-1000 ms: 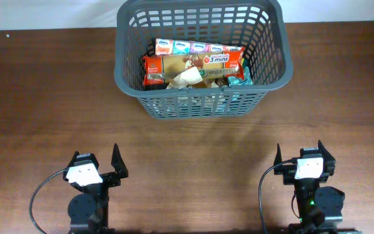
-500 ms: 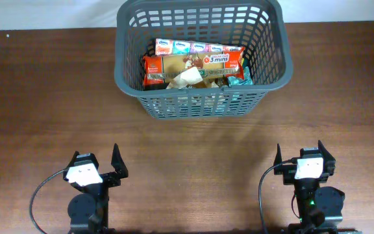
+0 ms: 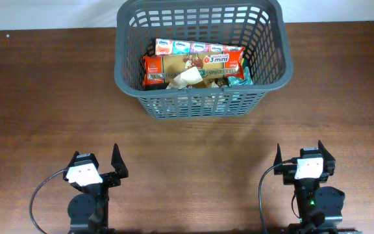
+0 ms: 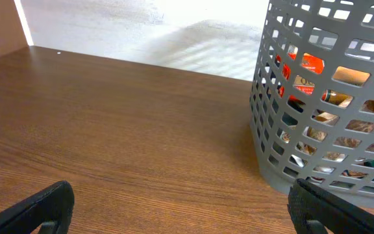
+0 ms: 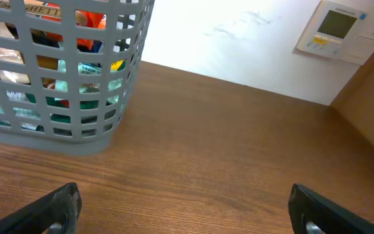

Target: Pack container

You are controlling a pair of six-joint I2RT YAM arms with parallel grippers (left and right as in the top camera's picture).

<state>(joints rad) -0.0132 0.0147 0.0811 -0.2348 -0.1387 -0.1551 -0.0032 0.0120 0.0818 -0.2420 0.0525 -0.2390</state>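
Observation:
The dark grey slotted basket (image 3: pixel 271 71) stands at the far middle of the table. It holds a red noodle packet (image 3: pixel 193 67), a row of tissue packs (image 3: pixel 187 47), a teal packet (image 3: pixel 239 79) and other wrappers. The basket also shows in the left wrist view (image 4: pixel 330 97) and in the right wrist view (image 5: pixel 57 71). My left gripper (image 3: pixel 99 166) is open and empty at the near left, its fingers wide apart (image 4: pixel 180 211). My right gripper (image 3: pixel 300 158) is open and empty at the near right (image 5: pixel 187 211). Both are far from the basket.
The brown wooden table (image 3: pixel 44 97) runs to a white wall at the back. A white wall panel with a small screen (image 5: pixel 335 29) hangs at the far right in the right wrist view. Black cables trail from the cameras on both grippers.

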